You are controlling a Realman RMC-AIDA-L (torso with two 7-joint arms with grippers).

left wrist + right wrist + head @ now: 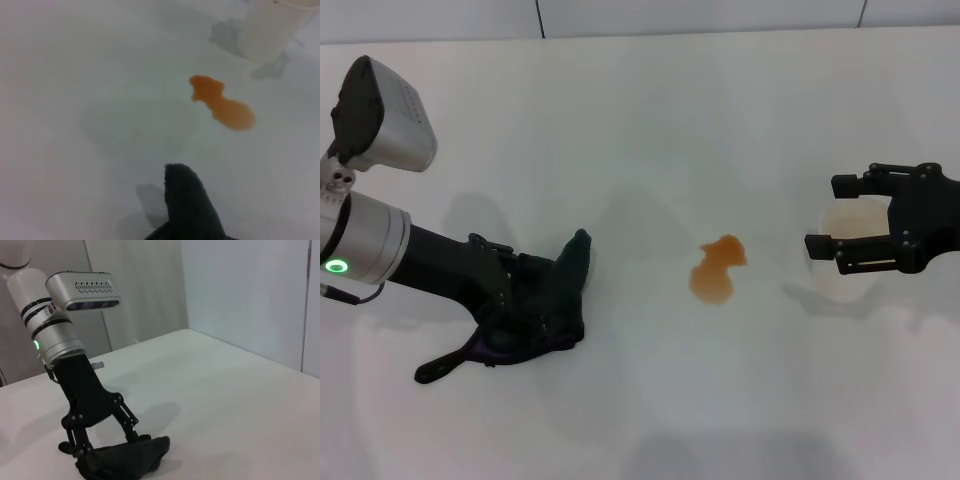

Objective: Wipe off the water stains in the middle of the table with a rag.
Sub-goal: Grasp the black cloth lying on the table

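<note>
Where the head view looks down, the left gripper [520, 310] presses on the rag [555, 300] toward the table's [640, 120] left edge, fingers open on it. The stain [718, 270] lies mid-table. Near the right edge, the right gripper [825, 235] spreads apart around a cup [850, 255].

From the left wrist, the rag's tip [187, 200] points toward the stain [222, 102], well apart.

From the right wrist, the left gripper [107, 445] pins the rag [125, 460] down.

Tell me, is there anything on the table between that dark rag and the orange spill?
No. In the head view, only bare white table lies between the rag and the water stains; the left wrist view shows the same.
</note>
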